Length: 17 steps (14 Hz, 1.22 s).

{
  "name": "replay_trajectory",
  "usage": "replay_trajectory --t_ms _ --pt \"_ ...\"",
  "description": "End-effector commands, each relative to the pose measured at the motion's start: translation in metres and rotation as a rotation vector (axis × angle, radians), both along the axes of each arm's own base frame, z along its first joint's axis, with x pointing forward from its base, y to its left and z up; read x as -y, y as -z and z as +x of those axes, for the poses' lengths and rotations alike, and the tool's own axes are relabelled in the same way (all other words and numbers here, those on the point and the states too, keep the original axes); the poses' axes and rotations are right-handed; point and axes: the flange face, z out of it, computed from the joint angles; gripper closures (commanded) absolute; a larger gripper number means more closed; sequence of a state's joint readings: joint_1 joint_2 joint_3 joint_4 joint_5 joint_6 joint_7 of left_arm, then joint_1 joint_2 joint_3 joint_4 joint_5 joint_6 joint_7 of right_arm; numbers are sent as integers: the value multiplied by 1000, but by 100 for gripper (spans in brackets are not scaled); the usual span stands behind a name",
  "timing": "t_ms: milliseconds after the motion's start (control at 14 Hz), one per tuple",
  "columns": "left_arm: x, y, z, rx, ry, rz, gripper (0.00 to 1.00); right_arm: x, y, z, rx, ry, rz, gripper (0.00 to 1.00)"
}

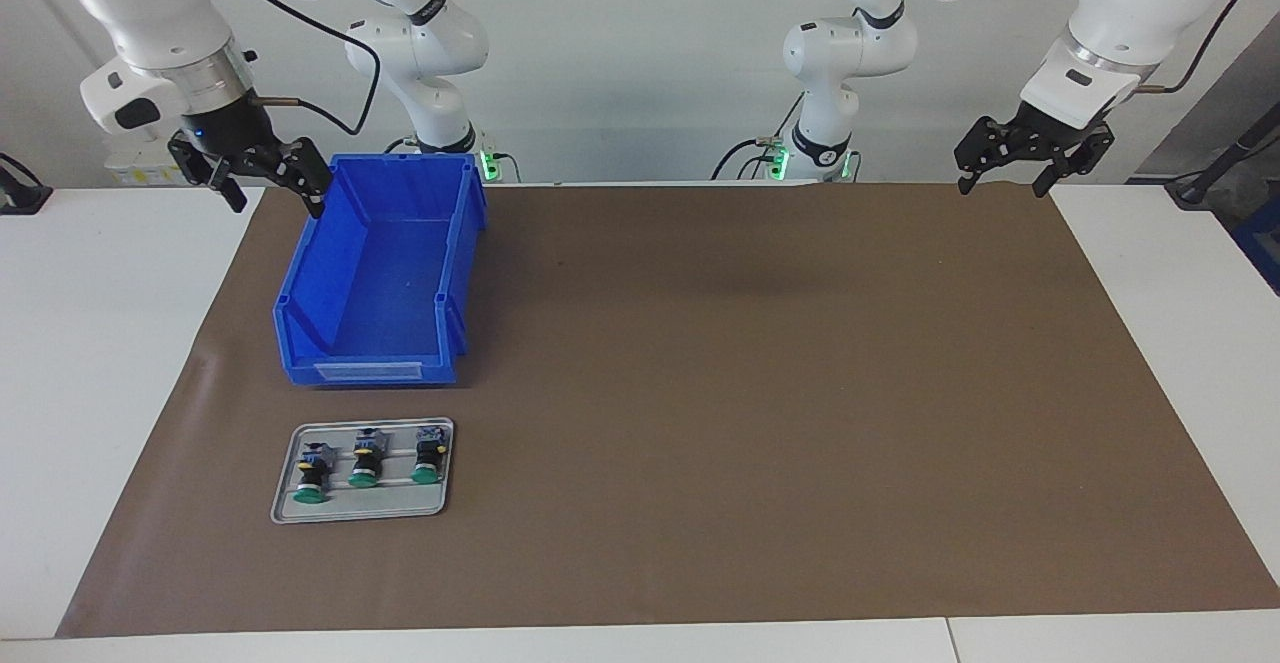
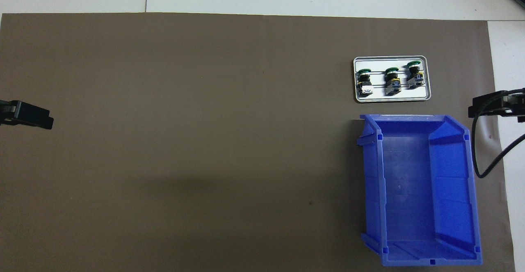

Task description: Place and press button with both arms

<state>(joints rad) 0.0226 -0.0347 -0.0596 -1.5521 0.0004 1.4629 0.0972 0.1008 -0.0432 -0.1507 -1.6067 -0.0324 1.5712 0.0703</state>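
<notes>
Three push-buttons with green caps and black bodies lie side by side on a small grey tray (image 1: 385, 508), which also shows in the overhead view (image 2: 422, 93). The buttons (image 1: 312, 473) (image 1: 365, 461) (image 1: 428, 456) lie with their caps pointing away from the robots; they also show in the overhead view (image 2: 363, 81) (image 2: 391, 81) (image 2: 414, 75). My right gripper (image 1: 275, 193) (image 2: 498, 104) hangs open and empty in the air beside the blue bin's corner. My left gripper (image 1: 1002, 183) (image 2: 26, 116) hangs open and empty over the mat's edge at its own end.
An open blue storage bin (image 1: 300, 283) (image 2: 371, 173) stands on the brown mat (image 1: 750, 393), between the robots and the tray, at the right arm's end. White table (image 1: 100, 343) surrounds the mat. A black cable (image 2: 488, 165) trails from the right arm.
</notes>
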Motion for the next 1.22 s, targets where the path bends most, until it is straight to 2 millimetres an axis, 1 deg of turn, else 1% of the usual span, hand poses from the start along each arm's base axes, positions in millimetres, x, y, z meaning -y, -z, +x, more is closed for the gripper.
replay_trajectory --t_ms 0,358,573,787,1145 --pt "-3 -1 -9 -3 -17 -9 0 0 1 -3 7 11 3 0" --pt "-3 -1 -9 -3 -16 -8 0 2 1 -4 -1 15 4 0" --pt "-3 -1 -9 -3 -16 -8 0 -1 0 -4 0 1 4 0" --pt "-3 -1 -9 -1 -16 -8 0 0 -1 -3 14 -1 3 0" --pt "-3 -1 -9 -3 -17 -9 0 0 3 -3 5 10 5 0"
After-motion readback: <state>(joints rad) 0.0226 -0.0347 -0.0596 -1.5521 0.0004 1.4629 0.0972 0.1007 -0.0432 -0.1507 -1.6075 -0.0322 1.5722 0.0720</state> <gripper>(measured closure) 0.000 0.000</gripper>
